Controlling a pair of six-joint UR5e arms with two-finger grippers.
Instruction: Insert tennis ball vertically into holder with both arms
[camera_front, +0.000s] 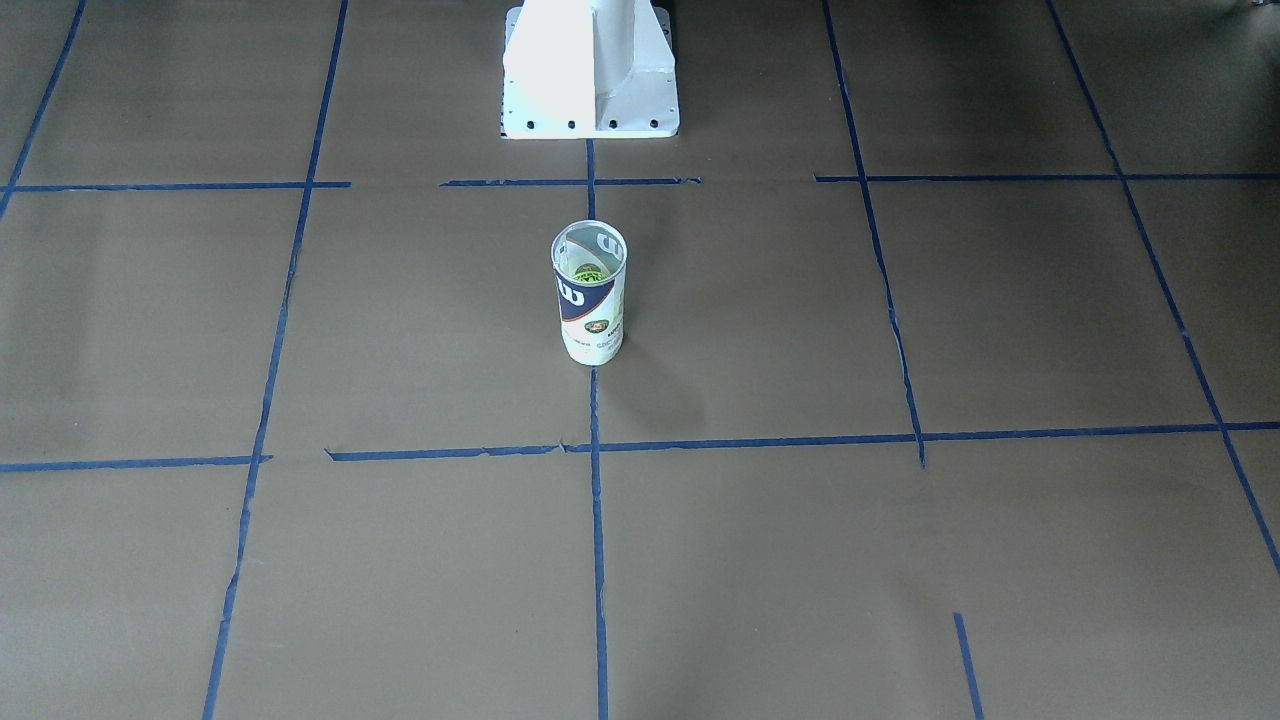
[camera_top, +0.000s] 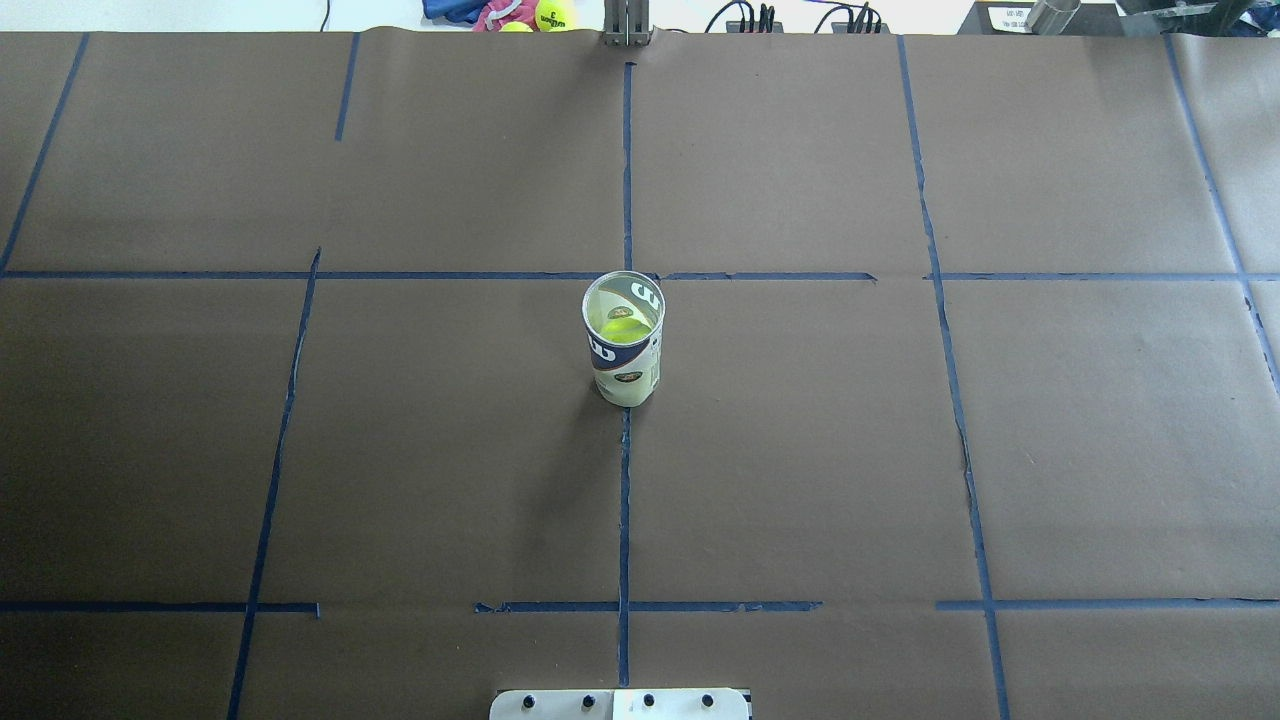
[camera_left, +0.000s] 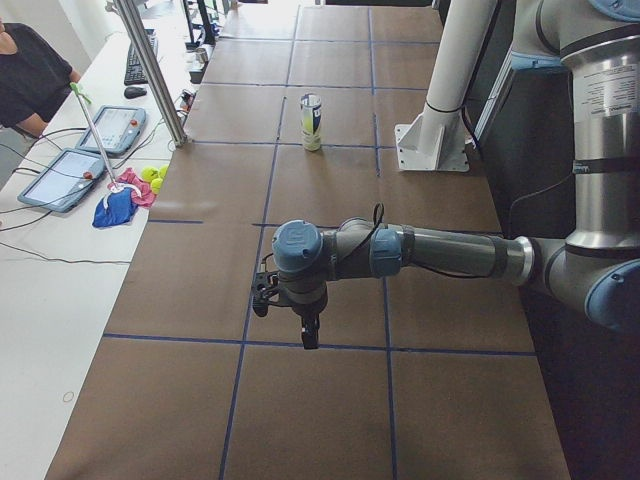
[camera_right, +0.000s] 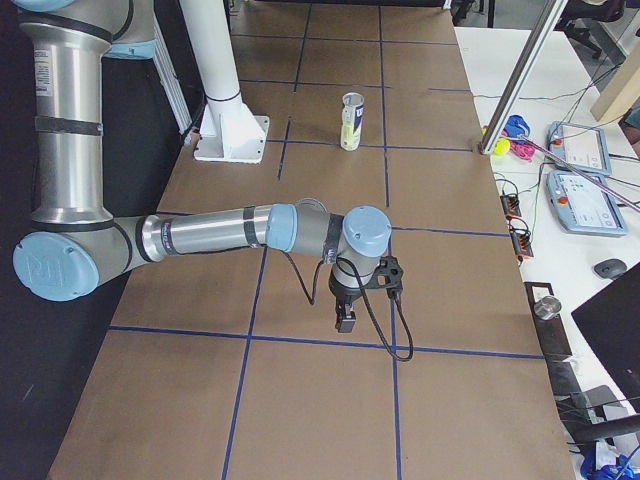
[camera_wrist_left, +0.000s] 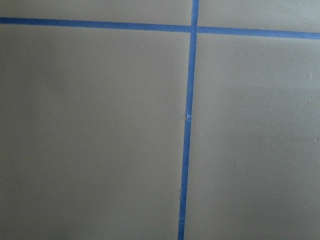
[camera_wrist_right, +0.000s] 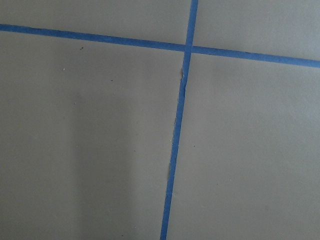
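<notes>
One tennis ball (camera_top: 622, 329) in the upright holder (camera_top: 625, 365), labelled "W".
Left gripper (camera_left: 309, 338) and right gripper (camera_right: 346, 322) hang well apart from it; spread or pressed together, cannot tell.

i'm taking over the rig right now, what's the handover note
Left end effector: over bare table, well away from the holder, nothing visibly in it; I cannot tell if it is open or shut.
Right end effector: the same, towards the opposite end of the table.
Holder: upright at the middle of the table, top open, untouched by either arm.
Tennis ball: inside the holder.
Done: the insertion looks complete.
Left: probably nothing beyond a check.
</notes>
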